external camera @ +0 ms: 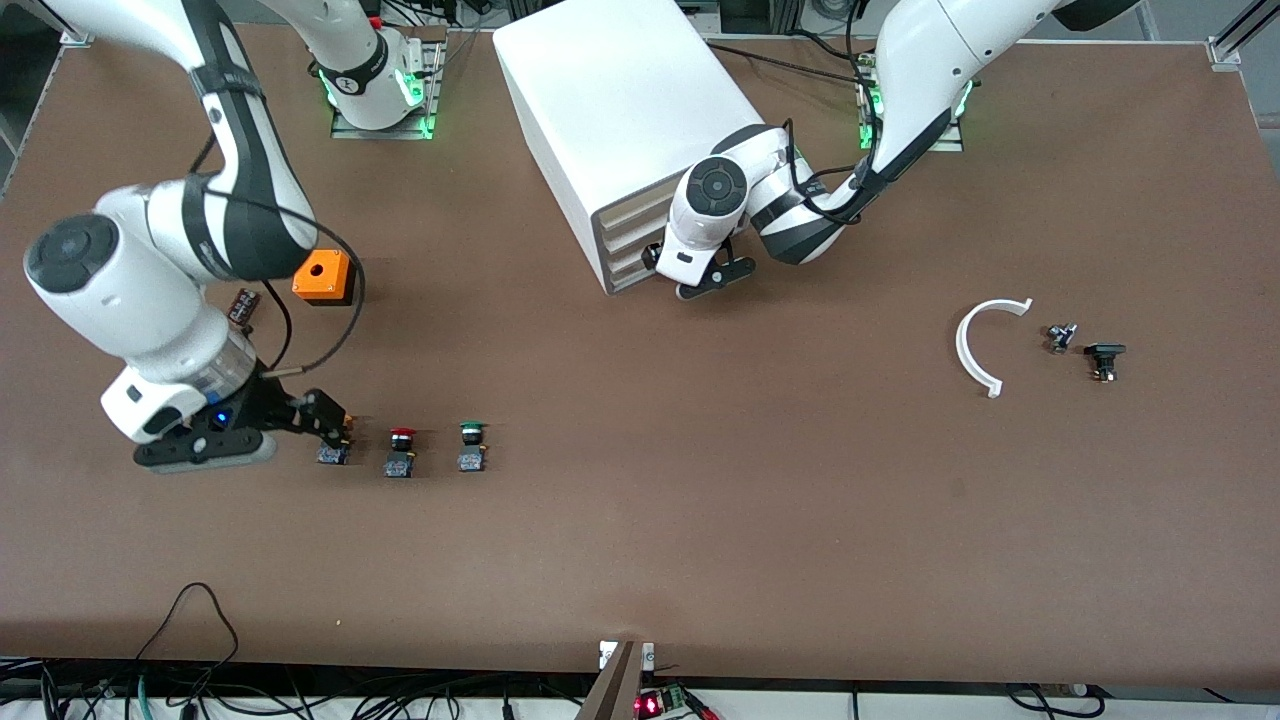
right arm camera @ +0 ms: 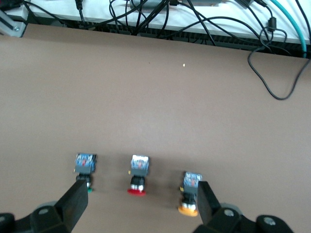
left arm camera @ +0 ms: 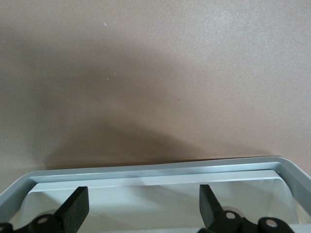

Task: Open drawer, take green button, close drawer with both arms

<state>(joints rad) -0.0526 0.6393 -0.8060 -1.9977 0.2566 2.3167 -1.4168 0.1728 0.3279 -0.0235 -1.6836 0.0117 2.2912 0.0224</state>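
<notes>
The green-capped button (external camera: 472, 445) stands on the bare table in a row with a red-capped one (external camera: 400, 452) and a yellow-capped one (external camera: 333, 452). My right gripper (external camera: 335, 425) is open, high over the yellow one. In the right wrist view its fingers (right arm camera: 73, 206) straddle the row: green button (right arm camera: 85, 167), red (right arm camera: 138, 174), yellow (right arm camera: 190, 191). The white cabinet (external camera: 620, 120) shows stacked cream drawer fronts (external camera: 630, 240), all pushed in. My left gripper (external camera: 705, 280) is open at those fronts. In the left wrist view its fingers (left arm camera: 77, 208) flank a white front inside the grey rim (left arm camera: 146, 170).
An orange block with a hole (external camera: 323, 277) and a small dark part (external camera: 243, 305) lie near the right arm. Toward the left arm's end lie a white curved strip (external camera: 985, 345) and two small black parts (external camera: 1060, 337) (external camera: 1105, 360). Cables (right arm camera: 194, 19) run along the table's front edge.
</notes>
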